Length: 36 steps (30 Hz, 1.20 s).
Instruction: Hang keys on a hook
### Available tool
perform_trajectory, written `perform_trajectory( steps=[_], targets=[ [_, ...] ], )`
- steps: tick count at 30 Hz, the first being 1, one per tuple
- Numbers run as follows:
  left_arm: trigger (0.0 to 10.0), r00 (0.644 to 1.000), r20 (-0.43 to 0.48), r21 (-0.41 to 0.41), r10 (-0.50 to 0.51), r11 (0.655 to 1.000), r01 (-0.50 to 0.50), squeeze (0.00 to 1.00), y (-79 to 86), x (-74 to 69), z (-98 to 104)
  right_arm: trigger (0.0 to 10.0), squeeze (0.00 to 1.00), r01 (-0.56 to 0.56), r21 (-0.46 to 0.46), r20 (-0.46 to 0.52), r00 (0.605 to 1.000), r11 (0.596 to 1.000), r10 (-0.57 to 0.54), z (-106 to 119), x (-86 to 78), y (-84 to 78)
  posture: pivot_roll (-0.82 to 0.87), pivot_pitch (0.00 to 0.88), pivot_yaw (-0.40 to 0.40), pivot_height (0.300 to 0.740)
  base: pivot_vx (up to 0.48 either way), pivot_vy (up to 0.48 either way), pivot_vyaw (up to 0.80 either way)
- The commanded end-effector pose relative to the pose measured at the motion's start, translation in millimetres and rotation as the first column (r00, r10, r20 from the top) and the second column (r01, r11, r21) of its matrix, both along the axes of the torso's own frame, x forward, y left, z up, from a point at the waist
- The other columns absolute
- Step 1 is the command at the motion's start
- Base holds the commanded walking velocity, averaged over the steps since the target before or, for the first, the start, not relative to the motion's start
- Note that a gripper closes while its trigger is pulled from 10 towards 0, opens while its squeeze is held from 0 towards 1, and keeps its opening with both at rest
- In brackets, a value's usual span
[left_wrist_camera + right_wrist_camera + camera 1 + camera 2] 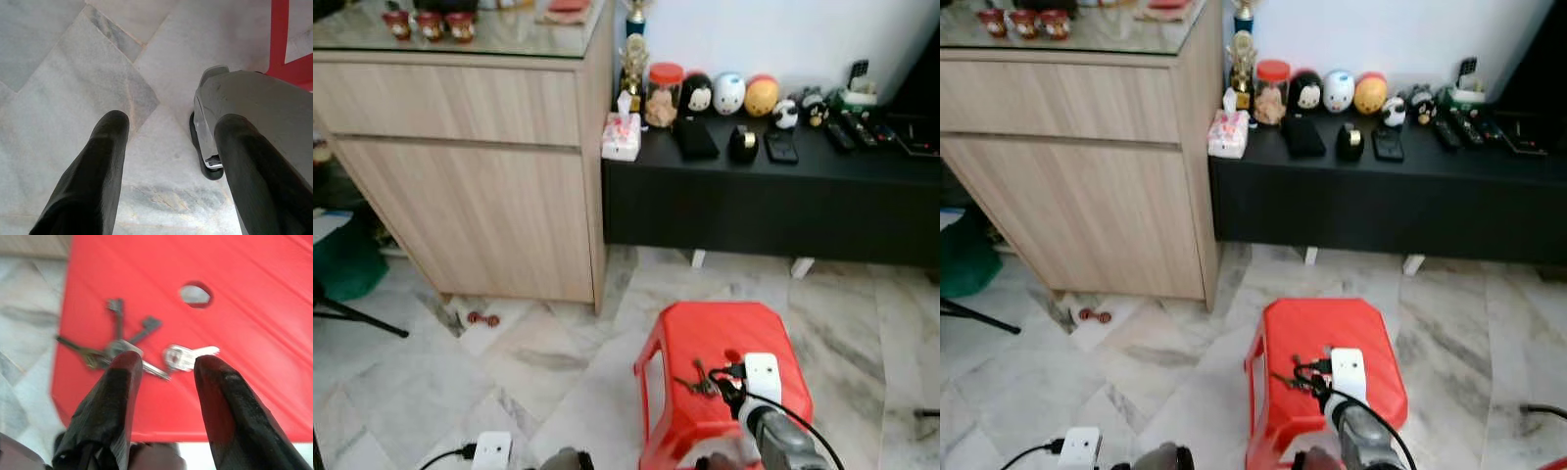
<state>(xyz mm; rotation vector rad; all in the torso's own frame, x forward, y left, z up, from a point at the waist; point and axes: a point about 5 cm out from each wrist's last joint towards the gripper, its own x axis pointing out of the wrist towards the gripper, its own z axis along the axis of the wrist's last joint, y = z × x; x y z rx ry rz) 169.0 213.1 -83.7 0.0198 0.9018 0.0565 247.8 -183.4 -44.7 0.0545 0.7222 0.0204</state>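
The keys lie fanned out on the top of the red stool, toward its near left edge, short of the small round hole in the middle of the seat. My right pincer hangs just over them with its two black fingers partly open and most of the bunch at and left of the left one, gripping nothing. My left pincer hangs low over the marble floor beside the stool, its fingers parted and empty too, and beyond the stool stand a wooden cabinet and a long black bench cluttered with small ornaments.
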Motion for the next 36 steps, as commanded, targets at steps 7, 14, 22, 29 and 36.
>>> perform_trajectory(
  steps=[7, 14, 22, 29, 36],
  targets=[
    [10.0, 0.997, -0.078, -0.022, -0.005, 1.0, 0.003, 0.0, -6.5, -17.7, -9.5, 10.0, 0.0, 0.011, -0.022, 0.024, 1.0, 1.0, -0.011, 8.8, 10.2, -10.3, 0.03, 0.07, -0.038, 0.648, 0.0, 0.0, 0.0],
    [10.0, 0.996, -0.084, -0.022, -0.003, 1.0, 0.002, 0.0, -4.9, -20.8, -10.4, 10.0, 0.0, -0.04, 0.0, 0.011, 0.999, 0.999, 0.04, 10.2, 14.6, 0.8, 0.03, 0.075, -0.037, 0.648, 0.0, 0.0, 0.0],
    [10.0, 0.996, -0.089, -0.021, -0.004, 1.0, 0.002, 0.0, -3.8, -23.7, -11.2, 10.0, 0.0, -0.091, -0.072, 0.005, 0.996, 0.993, 0.092, 14.1, 20.4, 2.2, 0.03, 0.082, -0.037, 0.648, 0.0, 0.0, 0.0],
    [10.0, 0.995, -0.097, -0.019, -0.01, 1.0, 0.008, 0.0, -3.6, -26.9, -12.2, 10.0, 0.0, -0.102, -0.077, 0.029, 0.994, 0.992, 0.104, 22.5, 30.9, 5.1, 0.04, 0.091, -0.034, 0.648, 0.0, 0.0, 0.0],
    [10.0, 0.995, -0.1, -0.018, -0.011, 1.0, 0.009, 0.0, -2.9, -28.6, -12.7, 10.0, 0.0, -0.082, -0.063, 0.031, 0.996, 0.995, 0.084, 21.6, 30.3, 7.8, 0.04, 0.098, -0.033, 0.648, 0.0, 0.0, 0.0]
  ],
)
